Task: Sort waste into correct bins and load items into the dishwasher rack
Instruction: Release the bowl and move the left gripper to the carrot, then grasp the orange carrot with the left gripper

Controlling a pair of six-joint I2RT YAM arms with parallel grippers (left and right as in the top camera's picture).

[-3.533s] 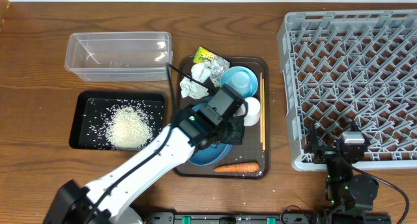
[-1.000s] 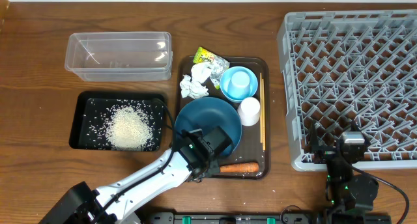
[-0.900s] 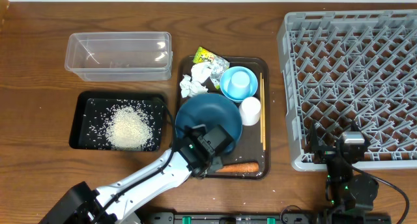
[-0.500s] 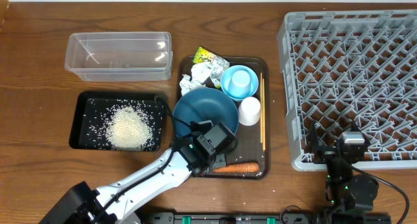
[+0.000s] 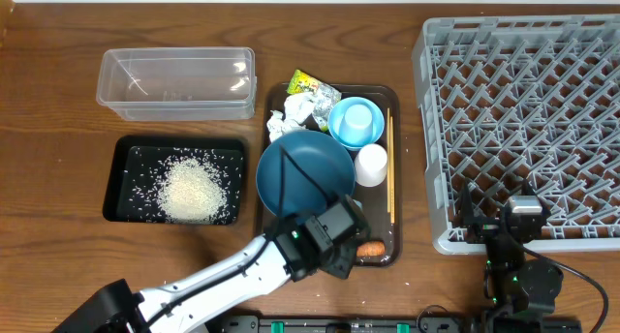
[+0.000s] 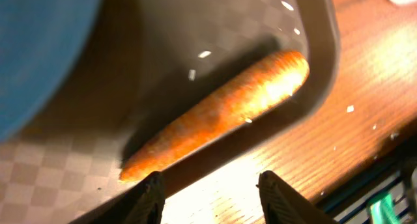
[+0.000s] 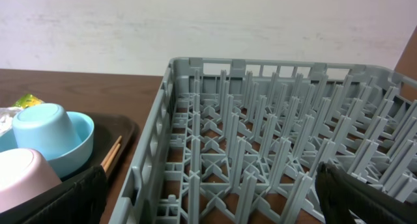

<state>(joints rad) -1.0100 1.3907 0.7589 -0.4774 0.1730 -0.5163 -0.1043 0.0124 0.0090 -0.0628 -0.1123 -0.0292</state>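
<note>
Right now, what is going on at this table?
The left gripper hangs low over the front of the brown serving tray, jaws apart and holding nothing, with the carrot just ahead of its fingers. The right gripper sits open over the front-left corner of the dishwasher rack, which holds nothing. The rice lies in the black tray; the clear tub looks empty. The dark-blue bowl, light-blue bowl, white cup, chopsticks, tissues and wrapper are all on the serving tray.
</note>
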